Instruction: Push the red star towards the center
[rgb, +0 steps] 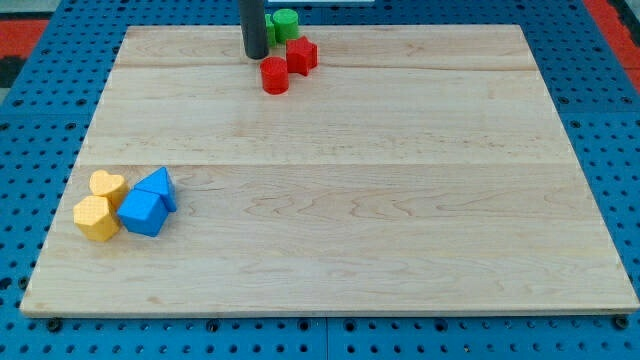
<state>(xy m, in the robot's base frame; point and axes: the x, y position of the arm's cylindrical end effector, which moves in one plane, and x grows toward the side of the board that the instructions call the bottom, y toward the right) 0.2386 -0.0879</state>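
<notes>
The red star (301, 55) lies near the view's top edge of the wooden board (330, 170), a little left of centre. A red cylinder (274, 75) sits just below and left of it, touching or nearly so. A green cylinder (284, 23) stands just above the star. My tip (255, 55) is at the lower end of the dark rod, just left of the red star and above-left of the red cylinder, close to both.
At the view's lower left are a yellow heart (107, 186), a yellow block (96, 217), a blue triangular block (158, 186) and a blue block (141, 212), clustered together. A blue pegboard (600, 110) surrounds the board.
</notes>
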